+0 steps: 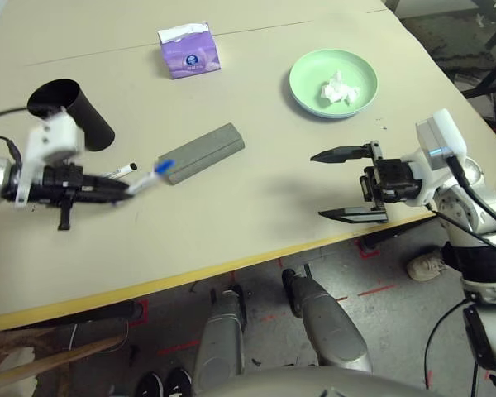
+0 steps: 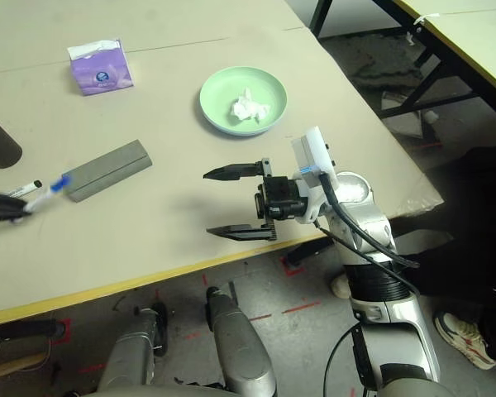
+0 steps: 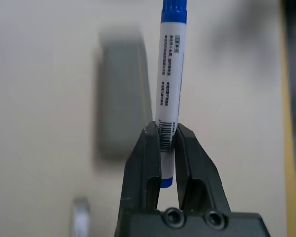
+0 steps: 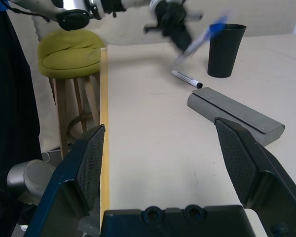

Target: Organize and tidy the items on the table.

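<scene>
Left hand [image 1: 126, 188] clamped on blue-capped marker [image 1: 151, 175], cap outward; black cup [image 1: 73, 112] just beyond, nearer this arm. Right hand [image 1: 341, 184] spread apart, holding nothing.

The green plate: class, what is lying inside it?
Inside the green plate lies one crumpled white tissue, near its middle. Whatever is beneath the tissue is hidden.
</scene>
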`<state>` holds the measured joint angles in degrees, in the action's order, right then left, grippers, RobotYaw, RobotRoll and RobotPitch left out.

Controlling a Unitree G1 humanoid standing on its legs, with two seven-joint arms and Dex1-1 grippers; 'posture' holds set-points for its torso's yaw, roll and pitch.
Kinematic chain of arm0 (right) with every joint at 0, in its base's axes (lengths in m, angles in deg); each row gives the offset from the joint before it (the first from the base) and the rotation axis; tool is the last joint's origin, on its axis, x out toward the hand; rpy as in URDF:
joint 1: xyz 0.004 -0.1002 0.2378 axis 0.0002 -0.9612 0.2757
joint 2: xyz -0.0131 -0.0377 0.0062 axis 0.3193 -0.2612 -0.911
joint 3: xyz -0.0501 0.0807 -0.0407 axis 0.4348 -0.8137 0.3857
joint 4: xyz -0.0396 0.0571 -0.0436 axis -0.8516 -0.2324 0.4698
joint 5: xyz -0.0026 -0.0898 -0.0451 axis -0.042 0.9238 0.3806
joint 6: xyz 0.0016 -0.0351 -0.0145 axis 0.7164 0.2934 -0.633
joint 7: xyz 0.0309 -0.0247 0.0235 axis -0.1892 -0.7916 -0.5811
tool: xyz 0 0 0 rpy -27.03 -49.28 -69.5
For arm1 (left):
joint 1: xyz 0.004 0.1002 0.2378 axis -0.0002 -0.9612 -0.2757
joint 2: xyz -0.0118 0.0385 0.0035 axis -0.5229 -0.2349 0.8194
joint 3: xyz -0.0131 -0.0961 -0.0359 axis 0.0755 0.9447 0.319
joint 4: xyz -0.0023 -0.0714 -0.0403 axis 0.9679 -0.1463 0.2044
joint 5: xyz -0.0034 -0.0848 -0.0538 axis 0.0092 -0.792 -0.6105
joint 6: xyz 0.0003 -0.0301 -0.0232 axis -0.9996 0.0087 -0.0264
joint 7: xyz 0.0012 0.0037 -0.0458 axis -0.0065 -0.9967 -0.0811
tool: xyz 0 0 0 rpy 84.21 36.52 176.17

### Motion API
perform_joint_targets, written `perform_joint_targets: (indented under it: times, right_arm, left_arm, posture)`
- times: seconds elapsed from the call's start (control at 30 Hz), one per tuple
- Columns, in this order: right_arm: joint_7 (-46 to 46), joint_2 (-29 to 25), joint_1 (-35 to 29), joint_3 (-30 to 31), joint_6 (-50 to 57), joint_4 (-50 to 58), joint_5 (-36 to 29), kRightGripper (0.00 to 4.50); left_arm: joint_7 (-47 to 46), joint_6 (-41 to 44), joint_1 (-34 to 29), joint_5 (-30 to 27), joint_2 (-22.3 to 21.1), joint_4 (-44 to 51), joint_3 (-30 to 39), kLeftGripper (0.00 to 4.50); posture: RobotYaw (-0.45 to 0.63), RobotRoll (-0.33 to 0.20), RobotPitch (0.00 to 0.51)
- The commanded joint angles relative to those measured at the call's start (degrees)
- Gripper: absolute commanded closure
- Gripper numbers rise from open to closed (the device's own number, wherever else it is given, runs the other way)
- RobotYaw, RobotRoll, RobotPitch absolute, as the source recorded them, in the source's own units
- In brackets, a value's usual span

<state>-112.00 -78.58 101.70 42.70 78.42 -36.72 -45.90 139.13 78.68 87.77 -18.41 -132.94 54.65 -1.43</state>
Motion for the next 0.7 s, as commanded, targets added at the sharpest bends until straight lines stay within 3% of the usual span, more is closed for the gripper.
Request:
perform_joint_targets:
  times: [0.03,0.17,0.37,0.7]
  right_arm:
    - [-0.45,0.16,-0.16,0.32,0.12,0.39,-0.16,0.00]
    - [-0.64,0.31,0.55,0.22,0.04,-0.57,-0.01,0.00]
    - [-0.65,0.78,1.93,0.08,-0.43,-2.30,0.28,0.00]
    - [-0.02,1.96,3.49,0.07,-0.75,-4.03,0.79,0.00]
  left_arm:
    - [-5.89,6.24,0.40,-6.68,2.35,2.41,7.43,4.21]
    - [-14.94,6.99,1.83,-9.58,5.04,1.73,15.31,4.21]
    - [-24.68,-1.35,-0.62,-5.57,6.62,-4.25,21.67,4.21]
    - [-36.41,-20.06,6.11,4.90,9.13,-22.25,17.41,4.21]
  posture:
    - [-0.21,0.000,0.270]
    - [-0.19,0.000,0.263]
    - [-0.17,0.000,0.255]
    - [-0.15,0.000,0.253]
